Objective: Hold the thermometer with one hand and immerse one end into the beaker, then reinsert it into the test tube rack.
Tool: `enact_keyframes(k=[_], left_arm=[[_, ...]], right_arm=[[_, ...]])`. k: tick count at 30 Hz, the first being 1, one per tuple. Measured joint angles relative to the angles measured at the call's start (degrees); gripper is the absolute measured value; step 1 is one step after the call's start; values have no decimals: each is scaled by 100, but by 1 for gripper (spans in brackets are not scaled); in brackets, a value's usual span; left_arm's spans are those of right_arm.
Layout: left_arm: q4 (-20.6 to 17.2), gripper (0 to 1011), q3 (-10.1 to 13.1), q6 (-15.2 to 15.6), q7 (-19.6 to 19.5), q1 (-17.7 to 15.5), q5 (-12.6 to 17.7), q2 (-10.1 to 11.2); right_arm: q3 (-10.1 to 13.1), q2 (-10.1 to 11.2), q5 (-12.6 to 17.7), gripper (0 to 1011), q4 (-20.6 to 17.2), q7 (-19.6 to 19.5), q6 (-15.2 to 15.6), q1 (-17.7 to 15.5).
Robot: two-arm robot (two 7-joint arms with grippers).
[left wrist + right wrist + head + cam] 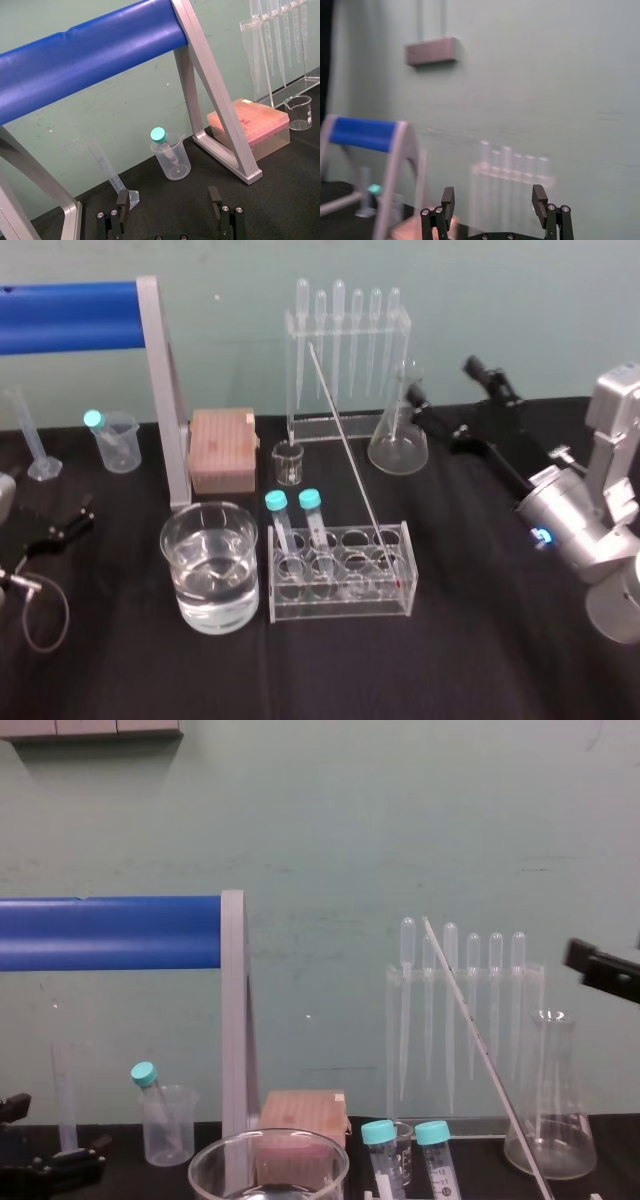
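Two pincers are held with fingers apart and nothing between them: the left pincer (168, 197) low at the tabletop's left side, the right pincer (493, 192) raised on the right. The thermometer (350, 455) is stood in the right end of the test tube rack (340, 608) and leaned back and leftward towards the pipette stand (350, 330); whether contact is made there cannot be told.

Breakage is judged the main risk: so thin a glass rod could be snapped if clamped hard or levered against the rack hole. The capped tubes (310, 502) could be knocked on the way to the beaker (212, 506), just left of the rack, and its thick rim could be struck by the tip.

A black cloth is spread over the tabletop (480, 660), and a pale green wall (320, 840) is seen behind.
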Motion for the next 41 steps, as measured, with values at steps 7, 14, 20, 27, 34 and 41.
enact_keyframes(k=[7,14,20,27,34,41], left_arm=[[0,1008,0,0,0,0,0,0],[0,1008,0,0,0,0,0,0],[0,1008,0,0,0,0,0,0],[0,1008,0,0,0,0,0,0],[0,1008,0,0,0,0,0,0],[0,1008,0,0,0,0,0,0]], right_arm=[[229,18,-289,1004,-166,-536,616,-283],[206,-26,-554,1004,-31,-642,1011,-348],[191,-106,-637,1004,144,-614,1128,-364],[245,-245,-573,1004,342,-392,1083,-361],[243,-240,-571,1004,338,-395,1080,-360],[237,-231,-576,1004,322,-419,1087,-363]])
